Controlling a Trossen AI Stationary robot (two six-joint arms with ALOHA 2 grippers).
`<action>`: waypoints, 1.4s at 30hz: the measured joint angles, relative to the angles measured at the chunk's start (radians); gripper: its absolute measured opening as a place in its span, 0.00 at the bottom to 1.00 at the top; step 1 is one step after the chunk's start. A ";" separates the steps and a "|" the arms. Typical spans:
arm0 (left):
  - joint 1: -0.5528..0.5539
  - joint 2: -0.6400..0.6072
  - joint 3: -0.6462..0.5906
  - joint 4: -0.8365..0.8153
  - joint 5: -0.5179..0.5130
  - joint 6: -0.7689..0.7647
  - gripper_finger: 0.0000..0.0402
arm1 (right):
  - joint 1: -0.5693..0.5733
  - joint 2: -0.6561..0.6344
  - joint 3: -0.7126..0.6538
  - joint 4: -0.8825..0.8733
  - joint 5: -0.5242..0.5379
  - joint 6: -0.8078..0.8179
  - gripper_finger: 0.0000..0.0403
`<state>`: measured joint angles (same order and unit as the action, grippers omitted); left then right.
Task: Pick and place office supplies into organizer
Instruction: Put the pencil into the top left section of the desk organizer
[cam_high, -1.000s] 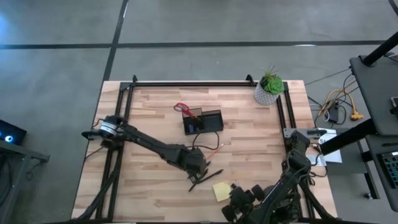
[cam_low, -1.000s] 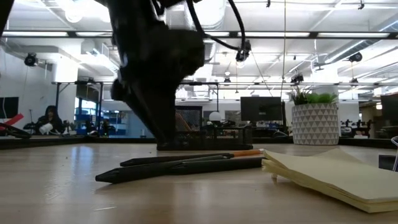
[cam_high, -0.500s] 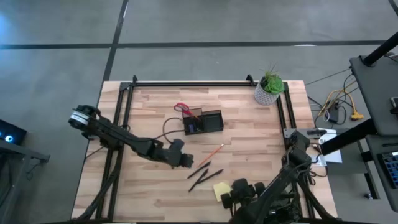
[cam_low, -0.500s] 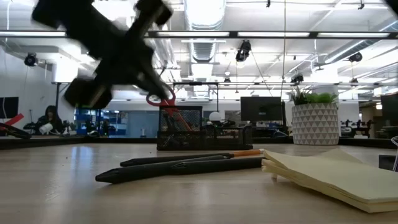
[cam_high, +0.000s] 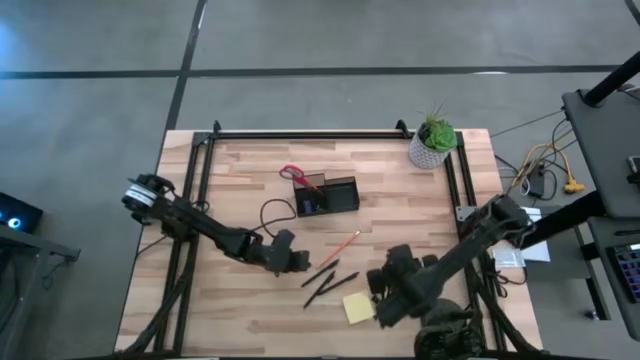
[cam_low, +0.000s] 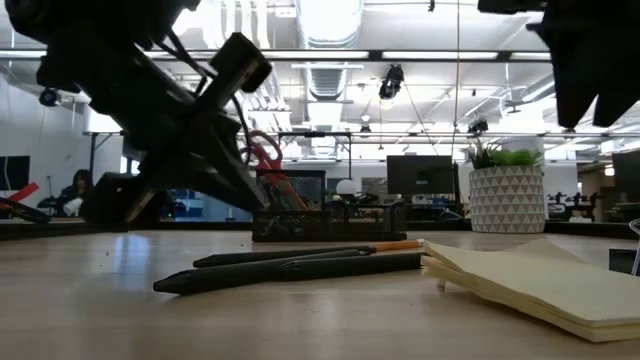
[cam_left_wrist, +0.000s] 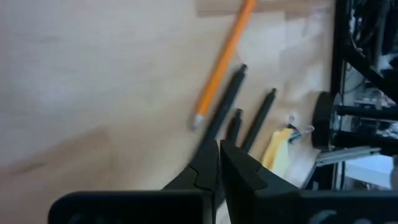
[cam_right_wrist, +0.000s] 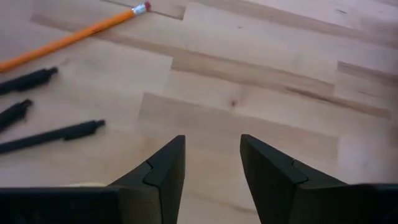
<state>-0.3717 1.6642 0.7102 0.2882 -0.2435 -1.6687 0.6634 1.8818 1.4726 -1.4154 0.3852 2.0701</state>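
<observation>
L tool (cam_high: 298, 262): fingers shut tight, nothing between them; low over table, w/ pens just off its tip at approx 3 o'clock.
R tool (cam_right_wrist: 211, 163): fingers apart, medium gap, empty; hovers above bare wood near the pad, table's 5 o'clock area.
Organizer (cam_high: 328, 195): black box, just 12 o'clock of table centre; scissors (cam_high: 292, 173) stand in its 9 o'clock end, red handles up.
Pencil (cam_high: 340, 245): orange, lies on table diag., below organizer at 6 o'clock; apart from the pens.
Pens (cam_high: 330, 283): three dark ones, flat on table, side by side, at 6 o'clock of pencil.
Pad (cam_high: 358, 308): yellow sticky notes, flat, at 5 o'clock of pens, close to R tool.
Clip (cam_left_wrist: 300, 129): small, by pad edge in L wrist view; details too small to tell.
Plant (cam_high: 433, 140): white pot, table's 1–2 o'clock corner.
Table (cam_high: 250, 180): light wood, black rail frame.
Bkgd: person (cam_low: 78, 193) seated far off, low view.
</observation>
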 joint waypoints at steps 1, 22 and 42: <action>0.000 0.010 0.013 0.003 0.005 0.004 0.00 | -0.005 -0.010 -0.018 0.017 0.000 -0.003 0.37; 0.019 0.115 0.184 -0.226 0.019 0.182 0.00 | -0.005 -0.022 -0.090 0.140 0.011 -0.034 0.37; 0.025 0.138 0.262 -0.305 0.006 0.292 0.00 | -0.005 -0.022 -0.108 0.138 0.018 -0.058 0.37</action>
<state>-0.3468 1.8019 0.9718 -0.0171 -0.2379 -1.3769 0.6582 1.8603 1.3649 -1.2772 0.4033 2.0121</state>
